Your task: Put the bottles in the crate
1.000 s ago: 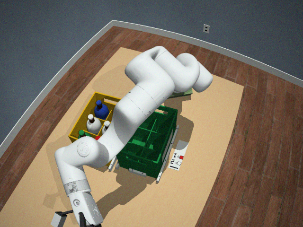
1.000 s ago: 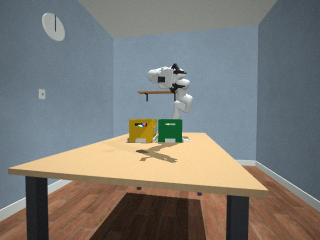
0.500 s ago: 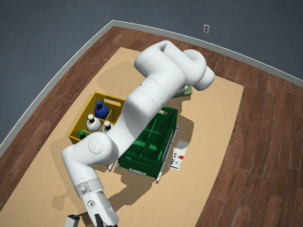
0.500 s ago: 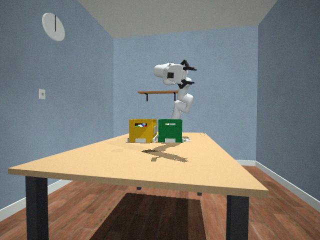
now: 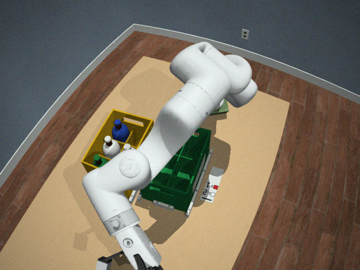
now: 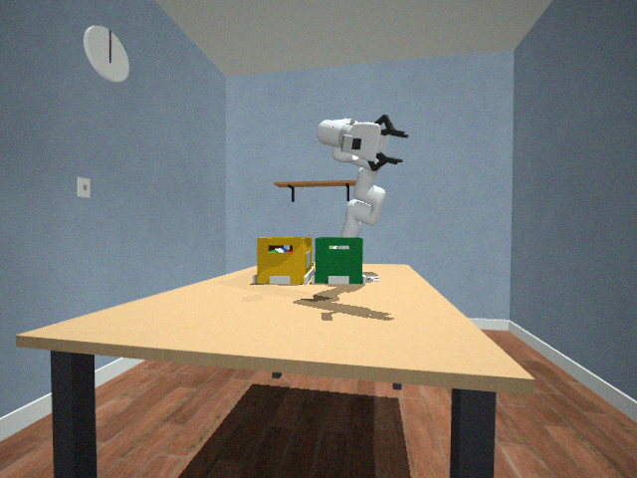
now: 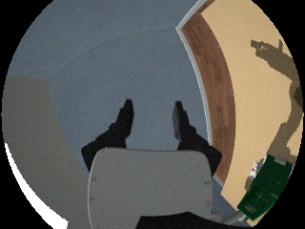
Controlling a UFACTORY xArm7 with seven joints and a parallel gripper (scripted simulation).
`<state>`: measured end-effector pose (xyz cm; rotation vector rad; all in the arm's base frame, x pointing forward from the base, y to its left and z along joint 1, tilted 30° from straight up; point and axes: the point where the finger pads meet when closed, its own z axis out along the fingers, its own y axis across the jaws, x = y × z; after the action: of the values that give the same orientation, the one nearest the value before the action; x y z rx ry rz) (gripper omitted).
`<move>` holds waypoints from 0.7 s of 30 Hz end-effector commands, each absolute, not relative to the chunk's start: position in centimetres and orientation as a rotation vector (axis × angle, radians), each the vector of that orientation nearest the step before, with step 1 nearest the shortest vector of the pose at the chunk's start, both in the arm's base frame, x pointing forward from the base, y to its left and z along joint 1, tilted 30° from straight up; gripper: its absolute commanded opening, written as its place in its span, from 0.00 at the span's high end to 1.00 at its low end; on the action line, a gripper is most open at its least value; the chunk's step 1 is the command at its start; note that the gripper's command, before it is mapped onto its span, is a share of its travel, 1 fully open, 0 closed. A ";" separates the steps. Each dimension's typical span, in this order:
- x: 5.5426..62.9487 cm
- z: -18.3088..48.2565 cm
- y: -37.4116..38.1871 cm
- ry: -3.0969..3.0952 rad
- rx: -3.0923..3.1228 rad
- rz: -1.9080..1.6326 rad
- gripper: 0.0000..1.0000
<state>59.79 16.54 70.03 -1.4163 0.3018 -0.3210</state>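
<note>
Turning the jaws, part open and holding nothing, downward over the yellow crate (image 5: 94, 145) (image 6: 283, 270) at left should come first; then a straight lift by the neck is wise. There stand the round-shouldered white bottles (image 5: 111, 147) (image 6: 278, 251). The green crate (image 5: 168, 196) (image 6: 338, 267) (image 7: 254, 208), at right, has thin dividers; the flat paper list (image 5: 217, 178) (image 6: 372, 279) (image 7: 254, 169) orders two white, one red.

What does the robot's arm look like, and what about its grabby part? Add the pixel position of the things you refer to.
The arm (image 5: 185, 101) (image 6: 359, 185) is smooth and white, with fat, rounded parts like bent pipes. One joint has a round cap with a faint marking on it, and thin dark lines ring the arm. The gripper (image 6: 404, 147) (image 7: 153, 107) has a pale body and two thin, black, jointed fingers. I can't see any loose cables.
</note>
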 end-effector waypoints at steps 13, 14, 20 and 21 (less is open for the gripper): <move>54.1 71.5 19.7 0.249 -1.515 -0.258 0.35; 53.7 71.6 20.0 0.249 -1.515 -0.258 0.35; 51.6 71.8 21.1 0.239 -1.544 -0.241 0.35; 51.1 71.8 21.4 0.228 -1.573 -0.224 0.35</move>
<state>52.53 20.86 71.61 -1.5199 0.2467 -0.2492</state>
